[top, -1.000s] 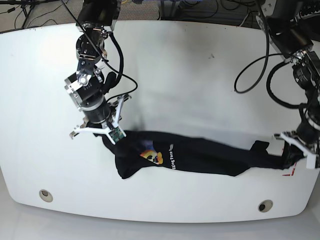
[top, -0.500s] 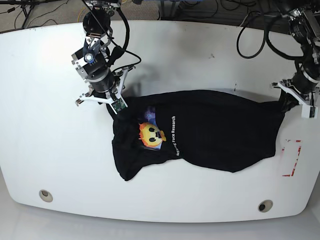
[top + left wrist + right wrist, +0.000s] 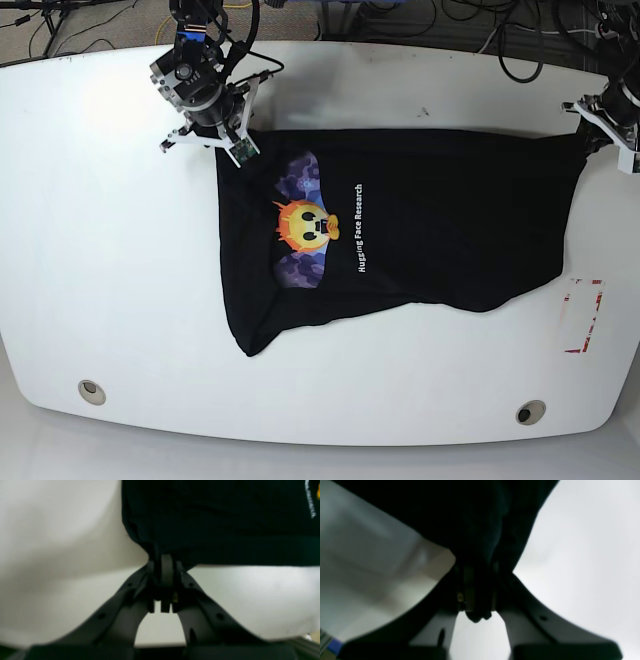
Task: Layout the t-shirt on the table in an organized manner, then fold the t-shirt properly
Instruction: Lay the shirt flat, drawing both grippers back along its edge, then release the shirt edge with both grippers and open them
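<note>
Base view overhead; wrist views close on the t-shirt [image 3: 400,230].
</note>
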Motion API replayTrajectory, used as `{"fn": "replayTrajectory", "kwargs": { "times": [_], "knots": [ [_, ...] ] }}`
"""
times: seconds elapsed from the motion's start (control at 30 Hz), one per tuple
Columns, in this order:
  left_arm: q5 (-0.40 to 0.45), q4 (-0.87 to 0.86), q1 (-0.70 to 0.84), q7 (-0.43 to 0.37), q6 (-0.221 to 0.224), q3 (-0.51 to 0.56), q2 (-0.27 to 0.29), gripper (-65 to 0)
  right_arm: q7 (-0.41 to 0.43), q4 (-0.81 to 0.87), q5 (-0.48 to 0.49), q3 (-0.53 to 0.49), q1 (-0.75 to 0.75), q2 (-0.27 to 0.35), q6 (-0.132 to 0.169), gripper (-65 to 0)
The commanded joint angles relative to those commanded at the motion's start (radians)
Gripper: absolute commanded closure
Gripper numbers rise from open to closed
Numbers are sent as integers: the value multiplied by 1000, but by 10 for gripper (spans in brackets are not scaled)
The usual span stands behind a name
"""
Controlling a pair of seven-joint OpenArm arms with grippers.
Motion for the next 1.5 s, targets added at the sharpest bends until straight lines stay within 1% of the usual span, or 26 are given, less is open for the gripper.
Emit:
{"fn": "replayTrajectory", "kwargs": {
  "times": [0.27,0.33,0.37,0.43,0.47,0.5,0.57,0.63,0.73,0.8,0.93,1.07,1.17,1.23,1.27,1.33,1.43,1.47,1.5],
  "knots": [
    [0,0,95,0,0,-5,2,0,-3,-2,0,2,-44,0,0,-17],
    [0,0,106,0,0,-5,2,0,-5,-2,0,3,-43,0,0,-46],
    [0,0,109,0,0,0,3,0,-5,-2,0,11,-43,0,0,-90],
    [0,0,112,0,0,3,3,0,-5,-2,0,21,-41,0,0,-141],
    [0,0,112,2,0,5,3,0,-5,-2,0,29,-40,0,0,-211],
    [0,0,112,2,0,5,3,0,-5,-2,0,32,-40,0,0,-247],
    [0,0,112,8,0,12,3,0,-2,-2,2,35,-40,0,0,-346],
    [0,0,109,34,0,28,-3,0,-2,-2,2,35,-40,3,0,-419],
    [2,0,101,78,0,40,-5,0,-2,-2,8,35,-40,17,0,-484],
    [8,-3,80,110,0,49,-5,0,0,-2,8,37,-40,21,0,-496],
    [9,-8,66,160,0,66,-5,0,2,-2,9,41,-41,21,0,-495],
    [9,-8,64,169,0,95,-5,0,2,-2,12,66,-31,15,0,-495],
    [8,-8,64,170,0,109,-5,-1,-2,-2,49,66,-25,15,0,-495],
    [8,-6,64,170,0,106,-5,-47,-6,-2,86,66,-25,18,0,-495],
    [8,-6,64,170,0,104,-5,-81,-6,-2,100,64,-26,20,0,-495],
    [8,-6,66,170,0,103,-5,-129,-6,-2,110,61,-26,20,0,-495],
    [8,-6,66,170,0,87,-5,-179,-6,-2,115,54,-26,18,0,-495],
    [8,-6,66,170,0,81,-5,-186,-3,-2,121,49,-26,18,0,-495],
    [8,-6,66,170,0,61,-5,-204,-2,-2,143,43,-25,18,0,-495]
  ]
}}
